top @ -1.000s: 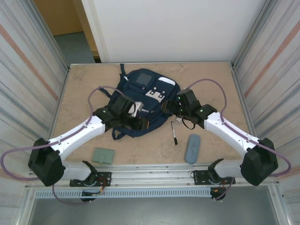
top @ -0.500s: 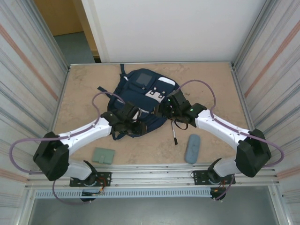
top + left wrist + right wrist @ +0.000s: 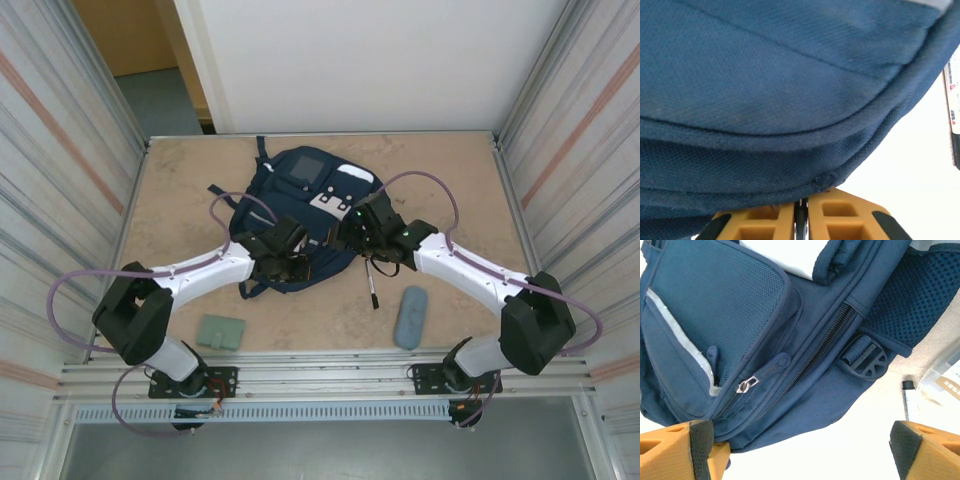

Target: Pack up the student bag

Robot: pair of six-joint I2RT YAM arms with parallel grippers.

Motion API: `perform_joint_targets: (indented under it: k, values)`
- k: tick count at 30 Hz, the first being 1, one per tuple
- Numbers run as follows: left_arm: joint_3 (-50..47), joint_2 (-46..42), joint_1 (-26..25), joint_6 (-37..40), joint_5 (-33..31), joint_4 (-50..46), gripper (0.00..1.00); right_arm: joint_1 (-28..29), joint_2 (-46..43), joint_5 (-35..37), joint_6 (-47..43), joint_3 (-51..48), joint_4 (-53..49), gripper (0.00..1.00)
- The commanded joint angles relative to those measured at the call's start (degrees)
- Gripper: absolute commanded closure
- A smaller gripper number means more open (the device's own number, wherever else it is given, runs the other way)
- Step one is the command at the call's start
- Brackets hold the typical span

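Student bag (image 3: 285, 195) hem pinched in left claw (image 3: 801, 220), tips hidden; right claw (image 3: 802, 440) open.

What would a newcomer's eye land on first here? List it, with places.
The navy backpack lies in the middle of the table, with the left jaws shut on its near edge and the right jaws wide open at its zipped right side. To its near right lie a pen and a grey-blue pencil case. A green wallet sits near left.

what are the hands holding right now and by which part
The left hand looks pinched shut on the student bag, at its piped edge seam. The right hand is open beside the bag, holding nothing.
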Motion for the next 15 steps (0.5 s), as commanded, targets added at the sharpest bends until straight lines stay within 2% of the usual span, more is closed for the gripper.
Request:
perform_joint_targets:
  k: [1,5,8,12,15]
  values:
    - [2.3,0.0,-0.3,1.9,-1.7,-0.2,0.99,0.2,0.6,-1.1,1.9,0.8,1.8,0.08]
    - [2.6,-2.6,-0.3,2.6,-1.8,-1.9,1.0,0.0,1.7,-2.7,4.1,2.3,-0.6,0.05]
    - [1.7,-5.4,-0.3,3.9,0.2,-0.8,1.0,0.6,3.7,-3.7,14.2,5.1,-6.5,0.03]
    - [-1.4,-8.3,-0.3,6.8,3.4,4.7,1.0,3.0,6.7,-7.8,19.7,7.2,-5.2,0.01]
    - [-1.7,-9.5,-0.3,8.4,3.1,6.4,1.0,3.4,9.4,-8.4,25.1,9.5,-5.0,0.0]
